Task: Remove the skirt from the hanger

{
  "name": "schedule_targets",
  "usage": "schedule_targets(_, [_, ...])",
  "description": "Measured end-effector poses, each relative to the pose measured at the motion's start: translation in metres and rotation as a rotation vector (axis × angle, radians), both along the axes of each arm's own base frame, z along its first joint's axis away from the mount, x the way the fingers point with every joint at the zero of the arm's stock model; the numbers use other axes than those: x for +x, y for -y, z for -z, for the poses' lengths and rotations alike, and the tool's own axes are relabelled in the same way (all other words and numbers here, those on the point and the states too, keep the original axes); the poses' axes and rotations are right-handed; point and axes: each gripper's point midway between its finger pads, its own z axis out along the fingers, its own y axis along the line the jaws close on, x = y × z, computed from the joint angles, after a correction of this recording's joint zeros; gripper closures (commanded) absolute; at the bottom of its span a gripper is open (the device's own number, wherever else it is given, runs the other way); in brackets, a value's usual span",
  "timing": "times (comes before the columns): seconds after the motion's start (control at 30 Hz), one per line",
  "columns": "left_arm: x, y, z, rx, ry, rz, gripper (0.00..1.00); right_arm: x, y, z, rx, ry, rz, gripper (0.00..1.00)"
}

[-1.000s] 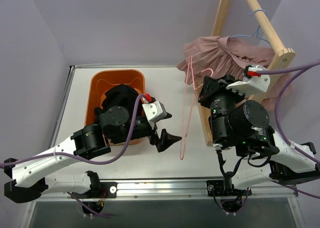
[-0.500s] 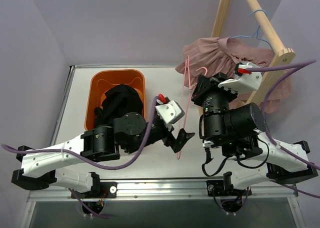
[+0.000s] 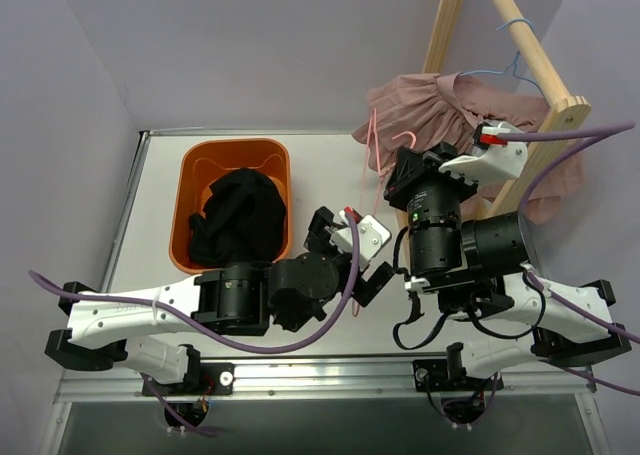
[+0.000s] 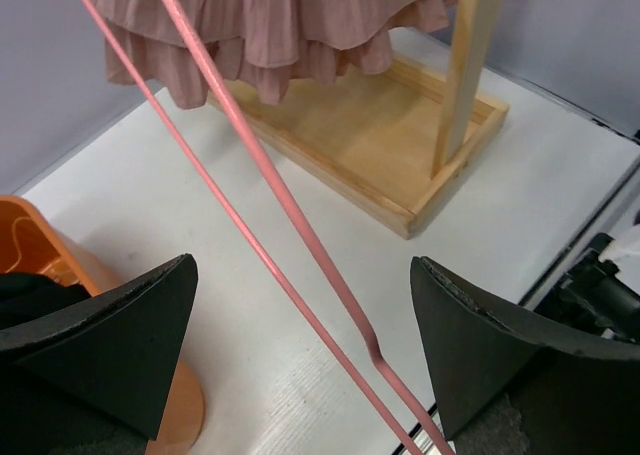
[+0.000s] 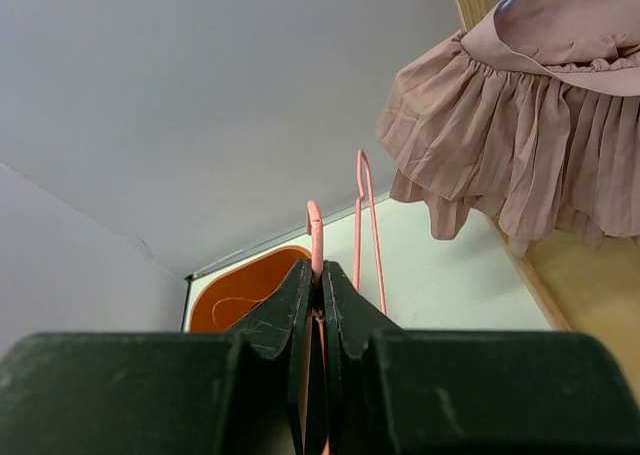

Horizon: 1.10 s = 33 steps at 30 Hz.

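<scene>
An empty pink wire hanger (image 3: 372,170) hangs upright over the table. My right gripper (image 3: 403,163) is shut on its hook (image 5: 315,227). My left gripper (image 3: 374,272) is open, and the hanger's two lower wires (image 4: 290,210) pass between its fingers (image 4: 130,335) without touching them. A pink ruffled skirt (image 3: 430,110) hangs on a blue hanger (image 3: 515,35) on the wooden rack (image 3: 535,55); it also shows in the left wrist view (image 4: 270,25) and the right wrist view (image 5: 520,145). A black garment (image 3: 240,210) lies in the orange bin (image 3: 235,153).
The rack's wooden base (image 4: 370,135) and post (image 4: 468,55) stand just right of the hanger. The orange bin (image 4: 30,260) is at the left. The table's near edge rail (image 3: 330,370) runs below both arms. Grey walls close the back and sides.
My left arm has turned its wrist, and its open jaws now straddle the hanger's lower wires. My right gripper has shifted slightly left with the hook.
</scene>
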Motion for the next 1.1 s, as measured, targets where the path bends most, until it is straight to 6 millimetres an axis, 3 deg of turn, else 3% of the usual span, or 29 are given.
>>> schedule_targets(0.1, [0.008,-0.001,0.008,0.027,0.014,-0.067,0.05,-0.001,0.001,0.0,0.006,0.001,-0.003,1.0])
schedule_targets(0.2, [0.014,-0.001,0.016,0.059,0.026,-0.117,0.17,-0.003,0.004,-0.002,0.019,0.001,-0.013,1.0])
schedule_targets(0.3, [0.019,-0.004,0.023,0.084,0.032,-0.161,0.39,-0.005,0.007,-0.004,0.034,0.002,-0.02,1.0])
schedule_targets(0.33, [0.02,-0.006,0.025,0.091,0.034,-0.176,0.54,-0.005,0.008,-0.004,0.038,0.003,-0.021,1.0])
schedule_targets(0.47, [0.026,-0.012,0.026,0.095,0.033,-0.213,0.98,-0.007,0.008,-0.006,0.05,0.003,-0.032,1.0])
schedule_targets(0.53, [0.029,-0.016,0.025,0.098,0.036,-0.236,0.98,-0.007,0.008,-0.005,0.045,0.003,-0.035,1.0])
schedule_targets(0.57, [0.031,-0.017,0.025,0.101,0.037,-0.239,0.98,-0.008,0.008,-0.006,0.039,0.003,-0.039,0.94])
schedule_targets(0.6, [0.033,-0.019,0.025,0.106,0.035,-0.244,0.98,-0.009,0.008,-0.006,0.039,0.002,-0.044,0.78])
schedule_targets(0.63, [0.035,-0.022,0.024,0.112,0.035,-0.248,0.98,-0.012,0.007,-0.006,0.038,0.002,-0.056,0.44])
schedule_targets(0.7, [0.037,-0.025,0.026,0.123,0.012,-0.215,0.98,-0.019,0.004,-0.006,0.012,0.001,-0.096,0.08])
schedule_targets(0.73, [0.039,-0.028,0.027,0.128,-0.004,-0.197,0.98,-0.024,0.003,-0.007,0.002,0.001,-0.124,0.02])
schedule_targets(0.97, [0.063,-0.069,0.015,0.058,-0.131,-0.087,0.98,-0.077,0.004,-0.001,-0.065,0.012,-0.449,0.0])
schedule_targets(1.03, [0.065,-0.077,0.01,0.057,-0.152,-0.051,0.98,-0.087,0.009,0.006,-0.067,0.014,-0.535,0.05])
schedule_targets(1.1, [0.069,-0.078,0.007,0.063,-0.173,-0.008,0.98,-0.096,0.013,0.012,-0.058,0.015,-0.623,0.31])
